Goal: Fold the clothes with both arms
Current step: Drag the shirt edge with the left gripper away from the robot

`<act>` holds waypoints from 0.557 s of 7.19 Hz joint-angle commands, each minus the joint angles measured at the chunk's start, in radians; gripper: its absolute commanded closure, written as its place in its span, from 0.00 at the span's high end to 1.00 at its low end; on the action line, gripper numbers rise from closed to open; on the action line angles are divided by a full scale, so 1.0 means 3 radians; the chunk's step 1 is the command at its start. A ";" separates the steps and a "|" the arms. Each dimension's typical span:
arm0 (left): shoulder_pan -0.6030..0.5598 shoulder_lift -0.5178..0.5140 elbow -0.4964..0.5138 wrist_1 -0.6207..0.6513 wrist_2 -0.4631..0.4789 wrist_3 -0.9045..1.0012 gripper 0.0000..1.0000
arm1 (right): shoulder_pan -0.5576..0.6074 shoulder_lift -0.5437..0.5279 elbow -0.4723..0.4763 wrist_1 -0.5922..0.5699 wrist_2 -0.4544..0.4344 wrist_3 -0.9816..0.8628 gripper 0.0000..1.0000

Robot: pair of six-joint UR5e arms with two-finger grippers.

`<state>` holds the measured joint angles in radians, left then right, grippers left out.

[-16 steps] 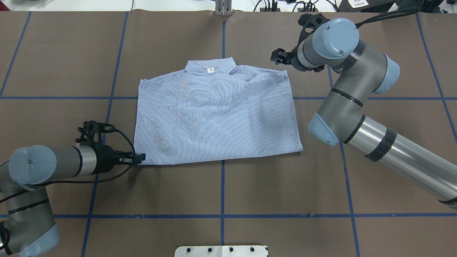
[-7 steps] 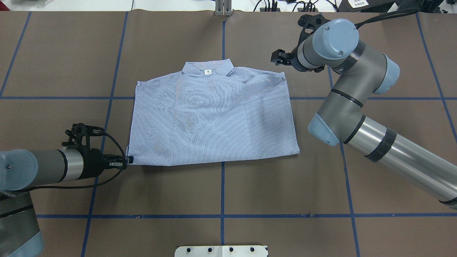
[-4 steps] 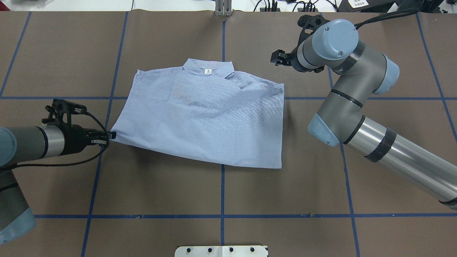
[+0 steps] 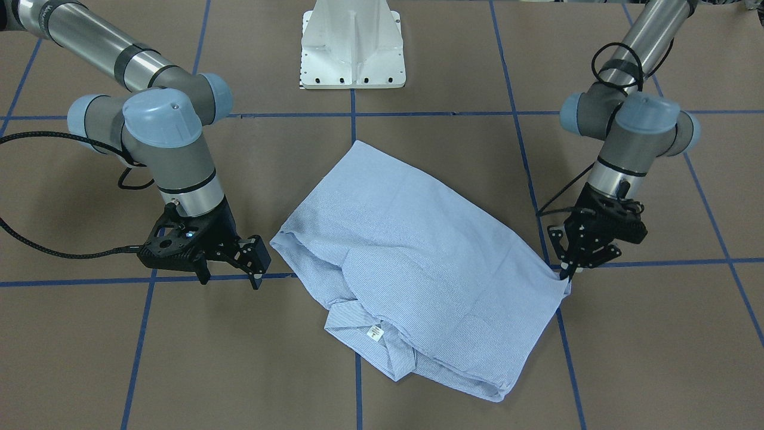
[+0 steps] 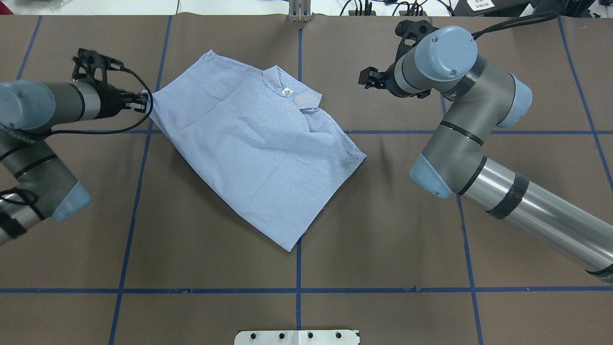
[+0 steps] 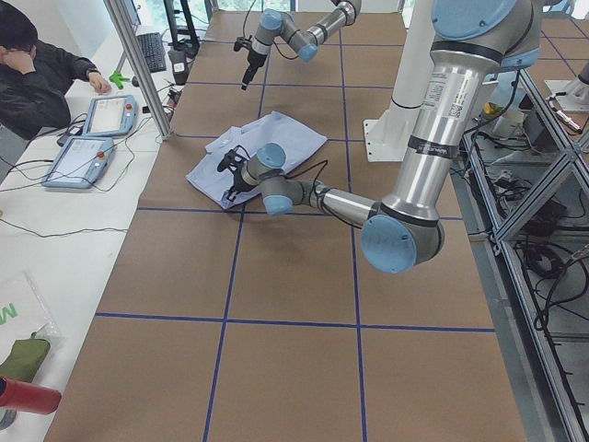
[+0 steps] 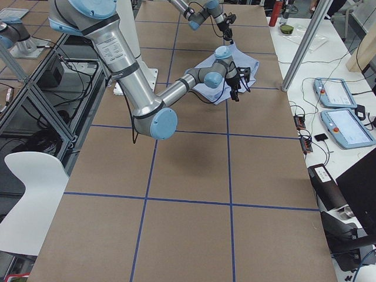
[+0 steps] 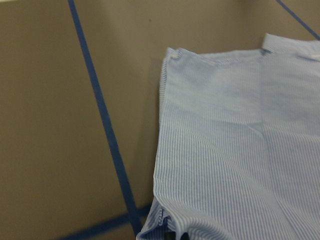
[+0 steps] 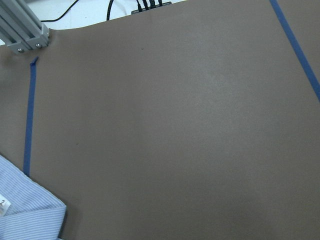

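Bright, even light from above washes my table [image 5: 215,249], throwing only faint, soft-edged shadows beside the shirt [image 5: 254,148] and under my right arm [image 5: 469,120], whose silver tube carries a pale glare. My left wrist view goes soft at its lower edge, where the shirt lies nearest; my right wrist view shows a paler sheen mid-frame on the table.

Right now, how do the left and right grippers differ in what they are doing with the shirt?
The left gripper is shut on a corner of the shirt; the right gripper is open and holds nothing. The left gripper touches the cloth, while the right gripper stands apart from it, off to the side near the collar end. Both are black two-finger grippers, one at each side of the shirt.
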<state>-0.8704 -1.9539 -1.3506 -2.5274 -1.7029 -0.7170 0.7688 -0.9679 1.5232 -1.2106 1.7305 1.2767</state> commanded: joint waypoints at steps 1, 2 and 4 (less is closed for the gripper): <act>-0.0192 -0.0744 0.0929 -0.0012 0.0021 0.0124 0.00 | -0.0042 -0.0005 0.0067 -0.0004 -0.0016 0.0014 1.00; -0.0197 -0.1132 0.1267 -0.0007 0.0036 0.0115 0.00 | -0.0052 -0.0016 0.0067 -0.0004 -0.0057 0.0014 1.00; -0.0197 -0.1223 0.1403 0.0008 0.0051 0.0135 0.00 | -0.0062 -0.0016 0.0067 -0.0004 -0.0077 0.0019 1.00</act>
<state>-0.9282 -2.2942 -0.9619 -2.5266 -1.6923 -0.6805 0.7524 -0.9733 1.5426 -1.2118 1.7110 1.2812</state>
